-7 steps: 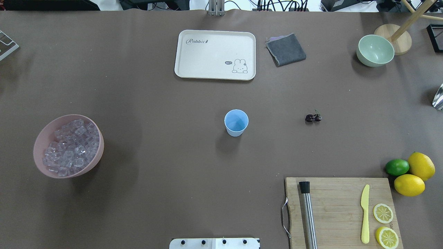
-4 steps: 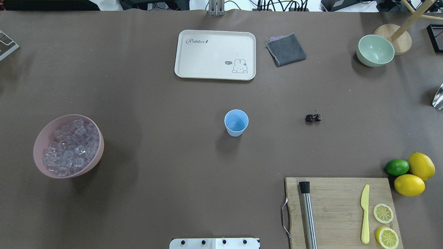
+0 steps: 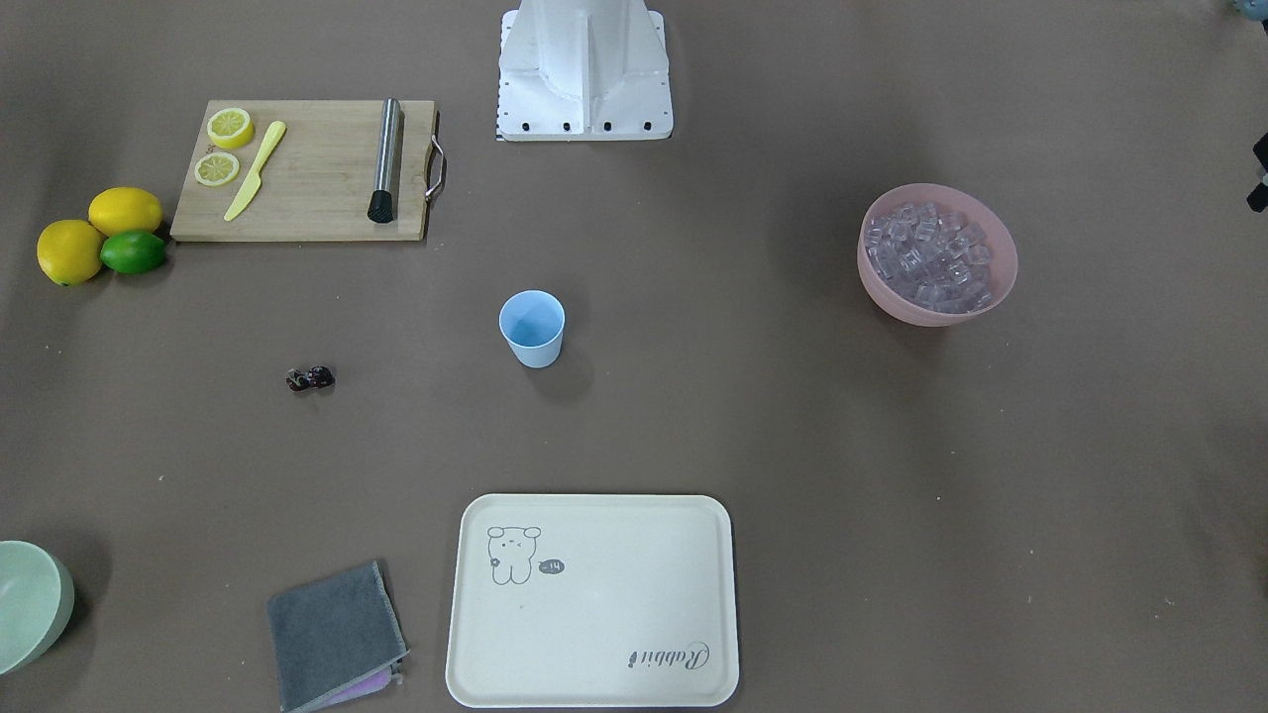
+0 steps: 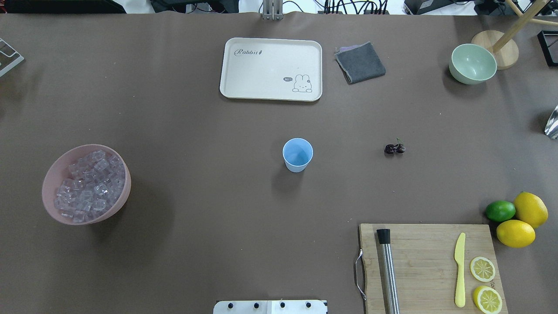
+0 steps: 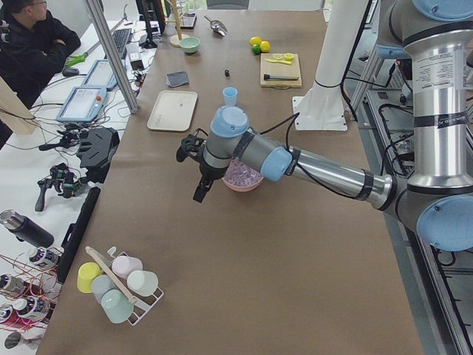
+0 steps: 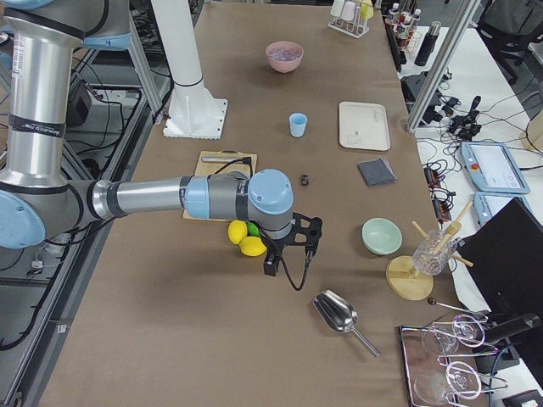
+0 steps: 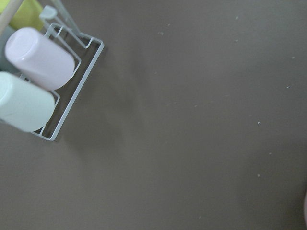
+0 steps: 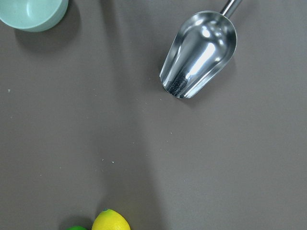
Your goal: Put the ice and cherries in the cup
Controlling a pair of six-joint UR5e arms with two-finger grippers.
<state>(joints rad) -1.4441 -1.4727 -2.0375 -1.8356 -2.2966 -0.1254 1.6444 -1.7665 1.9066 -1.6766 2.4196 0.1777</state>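
Front-facing and overhead views: light blue cup point(image 3: 532, 329) is standing upright mid-desk point(image 3: 693, 416), cherries point(image 3: 310, 378) are lying on the desk well apart from it, and ice point(image 3: 929, 255) is sitting heaped in the pink bowl point(image 3: 996, 282), well off on the cup's other side. Side views: left fingers point(image 5: 199, 191) are hanging above the desk near the pink bowl and right fingers point(image 6: 271, 268) are hanging by the lemons point(image 6: 246, 240); both are wide open and holding nothing. Wrist views: left is showing a wire rack point(image 7: 76, 91) carrying upturned mugs, right is showing a steel scoop point(image 8: 199, 52) lying on bare desk.
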